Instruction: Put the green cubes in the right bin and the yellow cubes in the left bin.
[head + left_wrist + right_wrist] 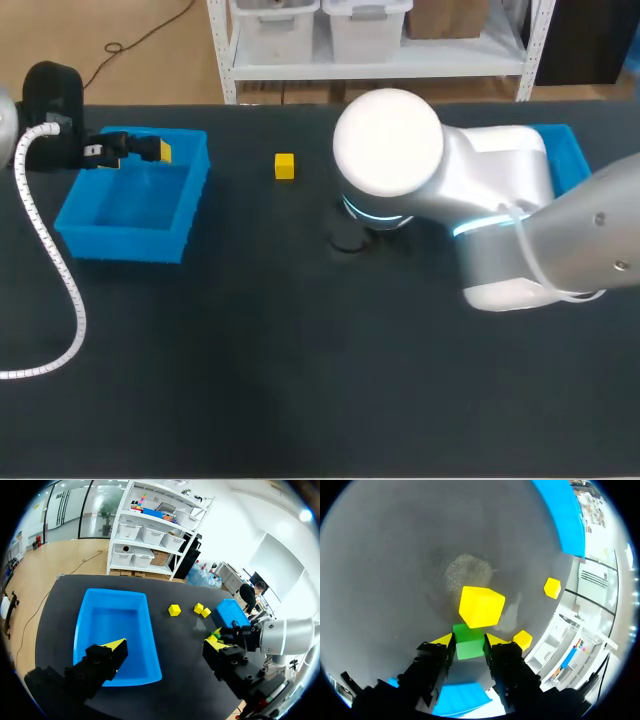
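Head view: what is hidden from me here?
- Right hand and green cube: covered by the right arm; only the wrist views show them.
- Right bin: mostly behind that arm, contents unseen.
- Yellow cubes: one shows; others lie under the arm.

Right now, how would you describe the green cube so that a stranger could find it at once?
Find the black table, then my right gripper near its middle. The green cube sits clamped between its two yellow tips. It is the only green piece outside the bins: its neighbours are all yellow, the nearest yellow cube lying just ahead of it.
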Tool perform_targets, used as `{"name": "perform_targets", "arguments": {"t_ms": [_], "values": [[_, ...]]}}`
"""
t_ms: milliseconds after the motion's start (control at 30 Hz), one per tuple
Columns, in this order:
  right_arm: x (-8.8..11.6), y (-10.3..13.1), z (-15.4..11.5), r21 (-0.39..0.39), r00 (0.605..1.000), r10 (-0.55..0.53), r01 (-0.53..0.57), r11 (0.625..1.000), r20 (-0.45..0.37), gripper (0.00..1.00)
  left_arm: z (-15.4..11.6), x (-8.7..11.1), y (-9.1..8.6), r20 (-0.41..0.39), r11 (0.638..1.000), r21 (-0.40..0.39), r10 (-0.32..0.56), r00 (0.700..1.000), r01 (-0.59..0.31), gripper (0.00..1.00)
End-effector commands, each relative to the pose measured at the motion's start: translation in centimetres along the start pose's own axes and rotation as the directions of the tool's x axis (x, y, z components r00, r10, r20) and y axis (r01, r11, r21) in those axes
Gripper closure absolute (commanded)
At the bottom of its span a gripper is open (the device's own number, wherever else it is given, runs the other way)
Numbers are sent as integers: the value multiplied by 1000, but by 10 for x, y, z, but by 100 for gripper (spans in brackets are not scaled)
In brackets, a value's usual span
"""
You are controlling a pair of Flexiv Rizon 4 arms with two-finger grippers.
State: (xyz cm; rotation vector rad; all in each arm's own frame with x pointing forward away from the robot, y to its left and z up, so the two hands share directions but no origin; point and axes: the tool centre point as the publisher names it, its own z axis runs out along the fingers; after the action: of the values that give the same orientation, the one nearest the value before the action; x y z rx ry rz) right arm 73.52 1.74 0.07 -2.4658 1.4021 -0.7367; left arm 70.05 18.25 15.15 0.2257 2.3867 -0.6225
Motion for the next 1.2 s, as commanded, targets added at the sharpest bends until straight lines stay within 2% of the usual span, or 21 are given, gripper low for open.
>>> {"name": "perform_targets", "arguments": {"t_ms": [33, 167, 300, 467, 600, 700, 800, 900, 1033, 1133, 1200], "values": [[8, 0, -11, 25, 999, 47, -47, 999, 23, 100, 0, 1, 2, 7, 1000, 10, 2, 1000, -2, 0], [22, -11, -38, 69, 987, 145, -150, 986, 70, 100, 0, 1, 2, 7, 1000, 10, 2, 1000, -2, 0], [46, -25, -66, 112, 945, 300, -315, 943, 127, 100, 0, 1, 2, 7, 1000, 10, 2, 1000, -2, 0], [90, -31, -91, 151, 843, 504, -532, 833, 191, 100, 0, 1, 2, 7, 1000, 10, 2, 1000, -2, 0], [129, -26, -97, 140, 713, 662, -698, 703, 233, 100, 0, 1, 2, 7, 1000, 10, 2, 1000, -2, 0], [155, -18, -97, 106, 575, 774, -815, 569, 263, 100, 0, 1, 2, 7, 1000, 10, 2, 1000, -2, 0], [176, -6, -91, 68, 415, 865, -908, 413, 282, 100, 0, 1, 2, 7, 1000, 10, 2, 1000, -2, 0], [193, 8, -83, 22, 239, 925, -970, 243, 297, 100, 0, 1, 2, 7, 1000, 10, 2, 1000, -2, 0], [210, 27, -72, -40, 0, 957, -999, 13, 291, 100, 0, 1, 2, 7, 1000, 10, 2, 1000, -2, 0], [217, 39, -66, -76, -159, 946, -987, -143, 281, 100, 0, 1, 2, 7, 1000, 10, 2, 1000, -2, 0], [217, 46, -64, -105, -230, 933, -972, -208, 278, 100, 0, 1, 2, 7, 1000, 10, 2, 1000, -2, 0]]}}
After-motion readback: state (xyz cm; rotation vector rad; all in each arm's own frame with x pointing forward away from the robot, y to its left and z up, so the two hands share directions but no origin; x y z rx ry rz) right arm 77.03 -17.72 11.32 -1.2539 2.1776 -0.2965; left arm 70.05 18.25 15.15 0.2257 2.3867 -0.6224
